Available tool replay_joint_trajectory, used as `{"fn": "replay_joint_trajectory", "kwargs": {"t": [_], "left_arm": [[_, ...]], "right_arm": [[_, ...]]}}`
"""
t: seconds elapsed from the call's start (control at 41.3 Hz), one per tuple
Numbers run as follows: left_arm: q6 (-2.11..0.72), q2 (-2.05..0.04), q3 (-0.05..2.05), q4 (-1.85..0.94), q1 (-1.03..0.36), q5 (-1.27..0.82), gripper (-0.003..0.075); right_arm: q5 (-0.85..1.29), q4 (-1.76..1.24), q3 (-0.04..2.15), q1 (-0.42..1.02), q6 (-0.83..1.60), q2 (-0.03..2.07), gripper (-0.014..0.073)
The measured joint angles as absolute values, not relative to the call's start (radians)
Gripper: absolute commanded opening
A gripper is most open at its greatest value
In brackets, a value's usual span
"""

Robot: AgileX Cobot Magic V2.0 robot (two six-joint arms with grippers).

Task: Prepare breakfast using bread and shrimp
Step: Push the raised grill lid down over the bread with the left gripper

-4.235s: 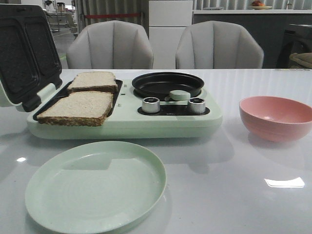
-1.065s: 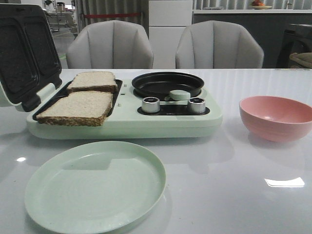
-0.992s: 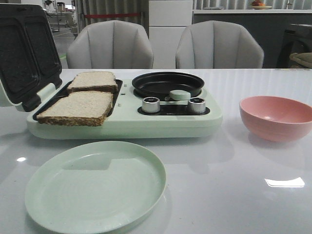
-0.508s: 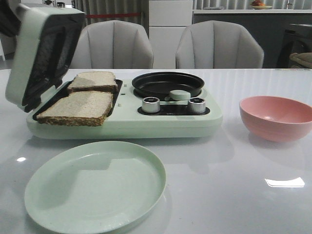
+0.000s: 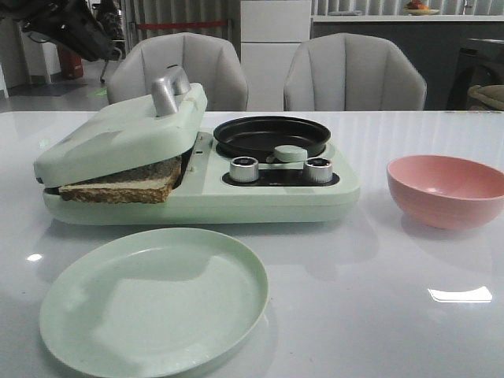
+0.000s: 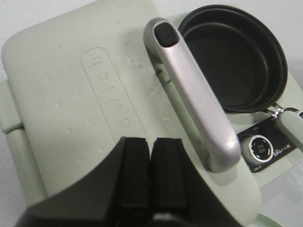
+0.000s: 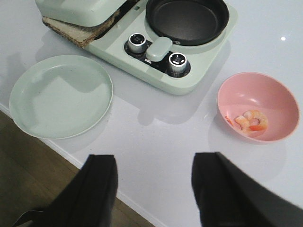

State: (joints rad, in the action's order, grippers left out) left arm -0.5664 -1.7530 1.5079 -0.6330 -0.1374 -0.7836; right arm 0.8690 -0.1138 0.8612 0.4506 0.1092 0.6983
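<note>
The bread (image 5: 120, 187) sits in the sandwich press (image 5: 197, 185), with the lid (image 5: 118, 142) lowered onto it but not quite flat; the front crust still shows in the gap. Judging by that gap, your step is to seat the lid fully, so press down evenly on the lid's flat top beside the silver handle (image 6: 194, 99) rather than on the handle's end.

Your left gripper (image 6: 150, 161) hovers just above the lid with its pads together, holding nothing. Your right gripper (image 7: 154, 189) hangs well back from the press, jaws spread wide and empty.

The shrimp (image 7: 248, 120) lie in the pink bowl (image 5: 447, 189), off to the right of the press. The black pan (image 5: 272, 135) is bare. A green plate (image 5: 153, 299) lies in front of the press, clear of the lid.
</note>
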Motion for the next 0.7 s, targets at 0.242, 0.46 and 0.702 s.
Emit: {"fn": "replay_joint_trajectory", "kwargs": {"t": [0.242, 0.46, 0.702], "left_arm": [[-0.566, -1.753, 1.508, -0.633, -0.187, -0.781, 0.0101], [-0.568, -1.751, 1.508, -0.633, -0.208, -0.791, 0.0101], [-0.592, -1.647, 1.508, -0.574, -0.289, -0.826, 0.0101]], "right_arm": [[0.869, -0.114, 0.861, 0.451, 0.109, 0.698, 0.0473], [0.869, -0.114, 0.861, 0.451, 0.109, 0.698, 0.0473], [0.869, -0.114, 0.861, 0.451, 0.109, 0.698, 0.0473]]}}
